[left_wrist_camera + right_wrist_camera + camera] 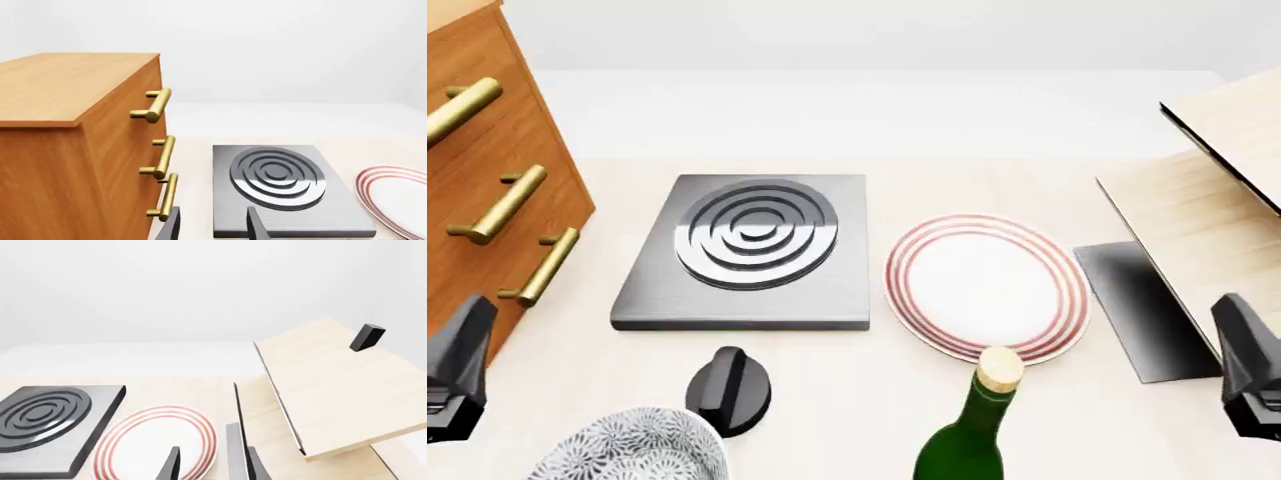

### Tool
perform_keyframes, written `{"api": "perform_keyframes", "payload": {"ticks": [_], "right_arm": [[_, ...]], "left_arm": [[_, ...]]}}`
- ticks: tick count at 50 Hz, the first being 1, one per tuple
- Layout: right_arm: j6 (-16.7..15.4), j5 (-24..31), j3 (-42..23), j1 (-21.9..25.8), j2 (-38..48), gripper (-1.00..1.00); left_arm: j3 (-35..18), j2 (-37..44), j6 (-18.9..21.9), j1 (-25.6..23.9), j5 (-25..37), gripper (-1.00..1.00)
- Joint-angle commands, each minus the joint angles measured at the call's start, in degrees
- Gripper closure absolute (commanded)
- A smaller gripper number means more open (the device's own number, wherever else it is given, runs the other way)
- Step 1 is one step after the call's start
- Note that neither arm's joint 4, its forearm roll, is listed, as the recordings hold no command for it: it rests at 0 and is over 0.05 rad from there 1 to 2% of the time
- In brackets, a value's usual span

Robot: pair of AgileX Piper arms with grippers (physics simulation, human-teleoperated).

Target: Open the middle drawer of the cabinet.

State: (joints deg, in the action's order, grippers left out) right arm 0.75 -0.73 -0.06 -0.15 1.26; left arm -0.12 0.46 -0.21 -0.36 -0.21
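Front view, near to far: wine bottle (968,440) at 6 o'clock, both grippers low, the left gripper (212,225) with fingers apart and empty, the right gripper (212,465) likewise; hob (747,250) mid-desk. The cabinet (494,180) stands at 9 o'clock, its middle drawer (521,215) closed. Risk: three alike handles sit close, so the fingers may catch the lowest drawer (541,280).

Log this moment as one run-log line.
middle drawer: shut | left gripper: open, clear of handles | right gripper: open, idle | cabinet: untouched
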Motion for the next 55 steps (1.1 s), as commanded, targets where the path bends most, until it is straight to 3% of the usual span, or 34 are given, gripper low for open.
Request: {"api": "perform_keyframes", "payload": {"ticks": [1,10,18,21,23,26,28,30,32,34,40,43,45,49,52,55], "right_arm": [[1.4,-1.7,-0.2,-0.3,2.8,-1.00],[1.4,-2.4,-0.2,-0.3,3.6,-1.00],[1.4,-2.7,-0.2,-0.3,3.9,-1.00],[1.4,-2.7,-0.2,-0.3,3.9,-1.00],[1.4,-2.7,-0.2,-0.3,3.8,-1.00],[1.4,-2.7,-0.2,-0.3,3.8,-1.00],[1.4,-2.6,-0.2,-0.3,3.7,-1.00],[1.4,-2.6,-0.2,-0.3,3.7,-1.00],[1.4,-2.5,-0.1,-0.3,3.6,-1.00],[1.4,-2.4,-0.1,-0.3,3.5,-1.00],[1.4,-2.3,-0.1,-0.3,3.3,-1.00],[1.4,-2.2,-0.1,-0.3,3.3,-1.00],[1.4,-2.2,-0.1,-0.3,3.2,-1.00],[1.4,-2.1,-0.1,-0.3,3.1,-1.00],[1.4,-2.0,-0.1,-0.3,3.1,-1.00],[1.4,-2.0,-0.1,-0.3,3.0,-1.00]], "left_arm": [[-0.3,-0.1,-0.2,-1.0,0.4,-1.00],[-1.8,-0.4,1.0,-1.8,1.0,-1.00],[-6.1,-0.5,8.1,-0.2,1.2,-1.00],[-9.3,-0.4,7.3,-0.2,2.7,-1.00],[-9.7,-0.5,10.1,-0.2,1.9,-1.00],[-10.2,-0.4,8.0,-2.1,4.9,-1.00],[-8.4,-0.5,12.6,-0.1,5.8,-1.00],[-8.6,-0.4,12.8,0.0,6.8,-1.00],[-8.8,-0.5,22.3,0.2,1.8,-1.00],[-8.2,-0.5,27.2,-0.2,-0.7,-1.00],[-10.0,-0.5,35.8,-0.6,-2.4,-1.00],[-10.1,-0.5,37.5,0.3,-1.9,-1.00],[-10.0,-0.4,35.5,2.1,0.8,-1.00],[-7.1,0.3,38.4,4.4,-1.9,-1.00],[-5.8,5.4,39.0,4.4,-6.5,-1.00],[-2.6,13.2,42.9,5.1,-15.5,-1.00]]}}
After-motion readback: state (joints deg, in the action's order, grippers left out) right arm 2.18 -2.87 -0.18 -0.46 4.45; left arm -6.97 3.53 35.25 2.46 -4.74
